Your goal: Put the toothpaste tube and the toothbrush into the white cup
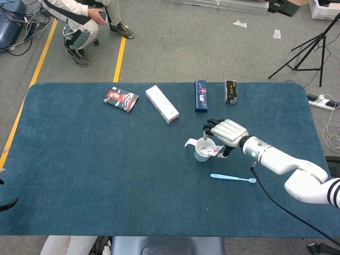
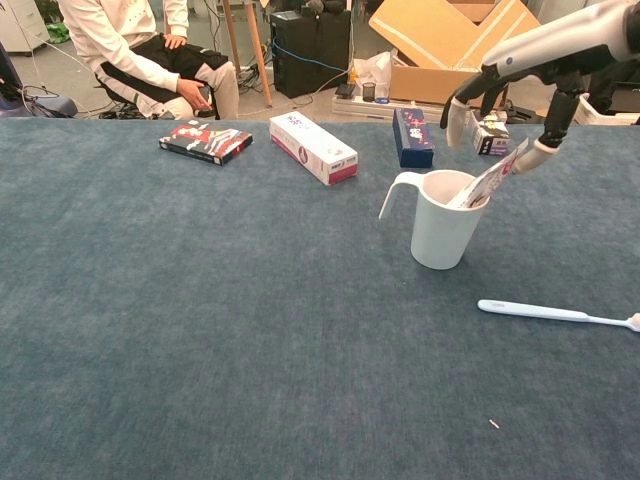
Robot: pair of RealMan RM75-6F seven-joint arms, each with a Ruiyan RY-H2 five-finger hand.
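The white cup stands right of the table's middle, handle to the left. The toothpaste tube sits in it, leaning right over the rim. My right hand hovers just above and behind the cup with its fingers spread, holding nothing; one fingertip is close to the tube's upper end. The light-blue toothbrush lies flat on the cloth, in front of and to the right of the cup. Only a dark tip at the left edge hints at my left hand.
Along the far side lie a red-and-black box, a long white box, a blue box and a small dark box. A person sits beyond the table's far left corner. A tripod stands at the far right.
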